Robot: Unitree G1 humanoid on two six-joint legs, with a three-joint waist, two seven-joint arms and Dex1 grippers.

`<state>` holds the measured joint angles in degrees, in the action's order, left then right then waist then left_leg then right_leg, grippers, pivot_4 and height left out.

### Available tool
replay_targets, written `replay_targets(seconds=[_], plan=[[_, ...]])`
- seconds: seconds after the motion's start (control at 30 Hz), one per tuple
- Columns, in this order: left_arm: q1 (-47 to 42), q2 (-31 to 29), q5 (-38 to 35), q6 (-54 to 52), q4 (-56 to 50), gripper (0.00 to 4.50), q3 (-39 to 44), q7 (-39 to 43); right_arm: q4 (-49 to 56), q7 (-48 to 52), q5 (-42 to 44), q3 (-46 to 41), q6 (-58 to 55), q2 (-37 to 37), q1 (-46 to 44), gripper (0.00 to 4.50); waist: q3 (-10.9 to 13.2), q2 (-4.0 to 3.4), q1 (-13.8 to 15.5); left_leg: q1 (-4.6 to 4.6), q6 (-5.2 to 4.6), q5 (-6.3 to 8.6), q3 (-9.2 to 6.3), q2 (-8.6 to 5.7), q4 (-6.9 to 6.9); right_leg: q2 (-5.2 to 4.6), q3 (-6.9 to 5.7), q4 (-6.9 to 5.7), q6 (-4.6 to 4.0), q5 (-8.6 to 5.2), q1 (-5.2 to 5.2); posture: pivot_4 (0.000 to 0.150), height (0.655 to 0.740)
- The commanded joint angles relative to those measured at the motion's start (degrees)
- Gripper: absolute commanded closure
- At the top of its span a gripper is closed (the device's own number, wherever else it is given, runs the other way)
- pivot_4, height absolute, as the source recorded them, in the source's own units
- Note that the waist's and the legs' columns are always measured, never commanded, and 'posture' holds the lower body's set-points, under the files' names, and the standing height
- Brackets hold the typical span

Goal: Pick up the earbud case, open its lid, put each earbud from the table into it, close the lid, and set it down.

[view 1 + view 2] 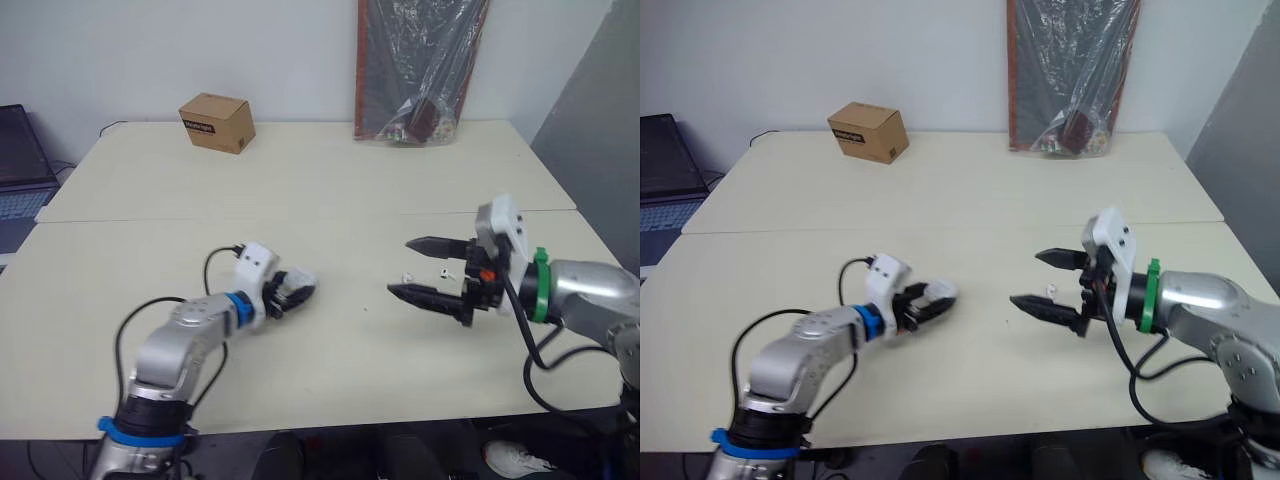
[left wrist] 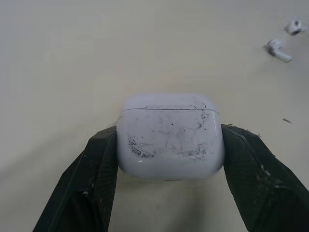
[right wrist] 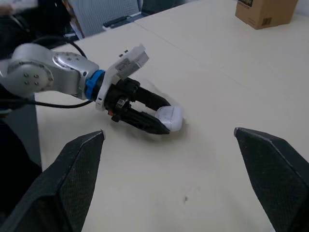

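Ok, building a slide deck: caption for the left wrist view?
Left gripper holds the scuffed white earbud case, lid shut; two earbuds lie on the table beyond.

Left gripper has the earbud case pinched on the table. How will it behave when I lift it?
Likely slippery: the earbud case is smooth and rounded, and the fingers of the left gripper touch only its curved sides, so it may squirt out. Probably rigid: no dent shows under the pinch. Its lid looks shut, so it should lift as one piece.
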<state>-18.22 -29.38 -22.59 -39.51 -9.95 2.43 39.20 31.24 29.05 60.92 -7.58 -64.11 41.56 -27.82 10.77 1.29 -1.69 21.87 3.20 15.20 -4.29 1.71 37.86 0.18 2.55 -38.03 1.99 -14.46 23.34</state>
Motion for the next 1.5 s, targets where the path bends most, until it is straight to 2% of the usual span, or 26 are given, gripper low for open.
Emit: replay_targets(seconds=[0.03, 0.13, 0.27, 0.4, 0.5, 0.77, 1.1, 1.2, 1.27, 1.5], plan=[[-3.70, -2.10, -1.41, 8.07, 2.43, 1.73, 1.85, 6.99, -6.08, -10.57, 8.49, -0.68, -7.89, -5.06, -4.94, 0.00, 0.00, 0.00, 0.23, 0.03, 0.00, 0.00, 0.00, 0.00, 0.00, -0.01, 0.00, 0.03, 0.00, 0.00, 0.00, 0.150, 0.7400], [-5.90, -3.86, -0.95, 12.93, 4.10, 1.73, 0.73, 12.36, -13.66, -21.33, 16.39, -1.23, -12.15, -11.33, -9.06, 0.00, 0.00, 0.00, 0.20, 0.13, 0.00, 0.01, 0.06, -0.05, -0.02, -0.09, 0.04, 0.12, -0.07, 0.06, 0.02, 0.150, 0.7400], [-6.96, -4.33, 1.62, 21.80, 6.10, 1.73, -1.26, 16.68, -20.79, -36.53, 26.66, -1.84, -10.07, -18.01, -11.27, 0.00, 0.00, -0.01, 0.14, 0.35, -0.02, 0.02, 0.10, -0.05, -0.06, -0.10, 0.05, 0.10, -0.23, 0.15, 0.27, 0.150, 0.7400], [-7.79, -3.95, 2.25, 26.70, 7.45, 1.73, -1.97, 18.94, -24.24, -52.19, 45.32, 1.46, -3.23, -18.24, -10.86, 0.00, 0.00, -0.02, 0.05, 0.94, -0.04, 0.02, 0.07, -0.04, 0.00, -0.11, 0.03, -0.07, -0.24, 0.17, 0.85, 0.150, 0.7400], [-9.04, -3.17, 2.46, 29.50, 8.68, 1.73, -1.98, 19.67, -23.67, -57.86, 51.52, 3.98, 0.07, -17.32, -10.38, 0.00, 0.02, -0.05, -0.02, 0.96, -0.04, 0.02, 0.06, -0.03, -0.02, -0.11, 0.00, -0.06, -0.23, 0.17, 0.87, 0.150, 0.7400], [-12.60, -2.07, 2.82, 35.48, 8.97, 1.73, -3.24, 22.23, -22.19, -61.96, 52.08, 6.77, 2.30, -21.42, -9.75, 0.00, 0.02, -0.06, -0.14, 0.94, -0.06, 0.01, 0.05, -0.01, 0.00, -0.04, 0.02, -0.07, -0.23, 0.17, 0.85, 0.150, 0.7400], [-13.25, -2.47, 2.45, 35.18, 7.08, 1.73, -4.85, 23.67, -23.59, -60.30, 52.08, 7.95, 1.28, -21.55, -12.08, 0.00, 0.03, -0.07, -0.15, 0.93, -0.06, 0.01, 0.04, 0.00, -0.01, -0.03, 0.01, -0.07, -0.23, 0.17, 0.86, 0.150, 0.7400], [-13.51, -2.38, 2.41, 35.17, 7.16, 1.73, -4.86, 23.90, -24.06, -60.00, 52.08, 8.59, 1.08, -21.08, -12.41, 0.59, 0.03, -0.07, -0.14, 0.94, -0.07, 0.01, 0.04, 0.00, -0.01, -0.02, 0.01, -0.07, -0.23, 0.17, 0.86, 0.150, 0.7400], [-13.55, -2.23, 2.09, 34.75, 6.83, 1.73, -4.84, 24.02, -24.40, -59.49, 52.08, 8.93, 0.92, -20.76, -12.69, 1.26, 0.03, -0.07, -0.14, 0.95, -0.07, 0.01, 0.04, 0.00, -0.01, -0.02, 0.01, -0.06, -0.23, 0.17, 0.86, 0.150, 0.7400], [-13.32, -1.97, 1.76, 34.18, 6.09, 1.73, -5.08, 24.18, -25.17, -58.61, 52.08, 9.37, 1.12, -20.06, -13.40, 1.26, 0.03, -0.07, -0.14, 0.95, -0.07, 0.01, 0.03, 0.01, 0.00, -0.02, 0.01, -0.06, -0.23, 0.17, 0.86, 0.150, 0.7400]])
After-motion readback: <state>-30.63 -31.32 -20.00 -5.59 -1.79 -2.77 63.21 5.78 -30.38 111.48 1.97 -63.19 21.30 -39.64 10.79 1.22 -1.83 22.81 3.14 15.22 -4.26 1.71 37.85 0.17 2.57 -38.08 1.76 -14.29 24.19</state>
